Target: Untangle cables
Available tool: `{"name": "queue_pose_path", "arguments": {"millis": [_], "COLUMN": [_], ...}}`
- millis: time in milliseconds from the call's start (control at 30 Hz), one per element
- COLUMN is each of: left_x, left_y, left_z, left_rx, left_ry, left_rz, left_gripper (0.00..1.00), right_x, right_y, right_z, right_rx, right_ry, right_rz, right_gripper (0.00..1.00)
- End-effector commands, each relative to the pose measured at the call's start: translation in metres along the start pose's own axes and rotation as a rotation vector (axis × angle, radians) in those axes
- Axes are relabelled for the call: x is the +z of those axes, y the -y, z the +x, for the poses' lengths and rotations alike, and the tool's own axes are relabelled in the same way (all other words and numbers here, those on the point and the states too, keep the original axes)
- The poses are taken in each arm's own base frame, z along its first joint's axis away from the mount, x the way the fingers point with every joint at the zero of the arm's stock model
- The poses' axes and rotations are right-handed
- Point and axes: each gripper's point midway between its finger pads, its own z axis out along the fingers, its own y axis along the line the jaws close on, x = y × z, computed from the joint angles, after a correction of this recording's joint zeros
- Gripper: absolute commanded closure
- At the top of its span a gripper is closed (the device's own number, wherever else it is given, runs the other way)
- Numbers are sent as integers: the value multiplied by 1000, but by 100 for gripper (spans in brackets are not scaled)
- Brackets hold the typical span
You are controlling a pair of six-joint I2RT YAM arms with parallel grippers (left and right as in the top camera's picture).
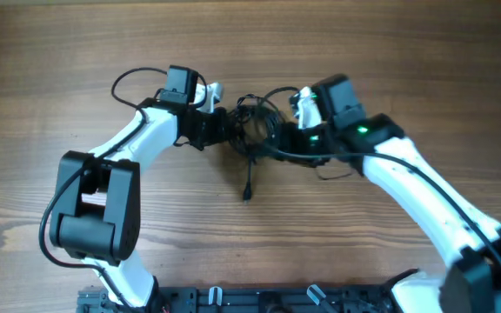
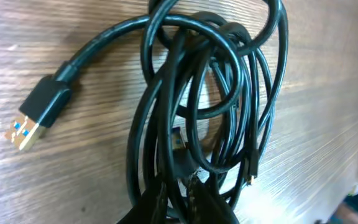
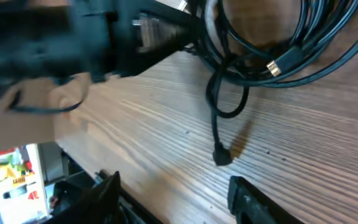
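Observation:
The cables [image 1: 252, 122] lie as a tangled black coil on the wooden table between my two arms. One loose plug end [image 1: 247, 196] trails toward the front. In the left wrist view the coil [image 2: 210, 93] fills the middle, with a gold USB plug [image 2: 33, 121] stretching out to the left. My left gripper [image 2: 188, 199] is shut on strands at the coil's near edge. My right gripper [image 3: 176, 193] stands open over bare wood, its fingers [image 3: 107, 193] apart with nothing between them. The coil [image 3: 272, 50] and a small plug [image 3: 220, 155] lie beyond it.
The left arm's blurred black gripper body [image 3: 104, 37] shows at the top left of the right wrist view, close to the coil. The black base rail [image 1: 259, 300] runs along the table's front edge. The wood table [image 1: 407, 52] extends on all sides.

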Motion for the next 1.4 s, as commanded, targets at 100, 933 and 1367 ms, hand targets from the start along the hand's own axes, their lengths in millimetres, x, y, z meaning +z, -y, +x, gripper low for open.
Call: {"name": "queue_pose_path", "arguments": {"millis": [100,933,1367], "left_x": [7,7,7], "left_y": [2,-8,-8], "left_z": [5,-1,-1], "left_rx": [118,111,111], "left_ry": [-11,13,13], "left_rz": [-9,-70,-69], "left_gripper": [83,86,85], "right_x": [51,112,123], "right_y": [39,37,31], "right_z": [-15,-28,-23], "right_rx": [148,266,413], "right_ry": [-16,125,200], "right_rz": [99,169,195], "right_gripper": [70,78,72]}}
